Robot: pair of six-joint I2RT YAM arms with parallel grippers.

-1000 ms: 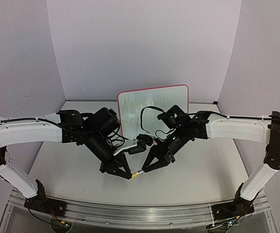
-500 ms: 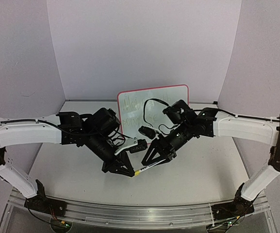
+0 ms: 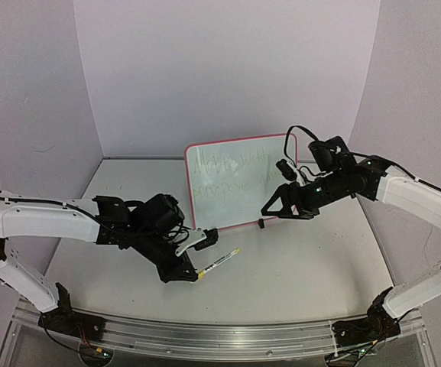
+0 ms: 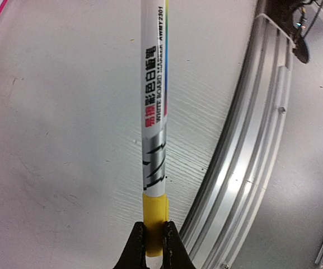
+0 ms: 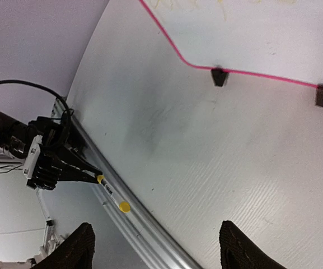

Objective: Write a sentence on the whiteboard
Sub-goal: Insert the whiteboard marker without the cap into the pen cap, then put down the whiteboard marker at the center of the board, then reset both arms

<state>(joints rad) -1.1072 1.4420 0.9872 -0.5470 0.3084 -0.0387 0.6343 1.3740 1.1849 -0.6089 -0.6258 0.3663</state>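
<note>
A robotics lab test cell: plain pale-lilac backdrop panels [image 3: 228,69] box in a white wood-grain bench [image 3: 304,267], and a white-and-black left arm [image 3: 44,222] and right arm [image 3: 423,202], trailing black cables [image 3: 290,136], are bolted to a ribbed aluminium rail [image 3: 220,336].

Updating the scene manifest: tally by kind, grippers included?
Whiteboard: 1
Marker: 1
Grippers: 2 (left gripper, right gripper)
Total: 4
</note>
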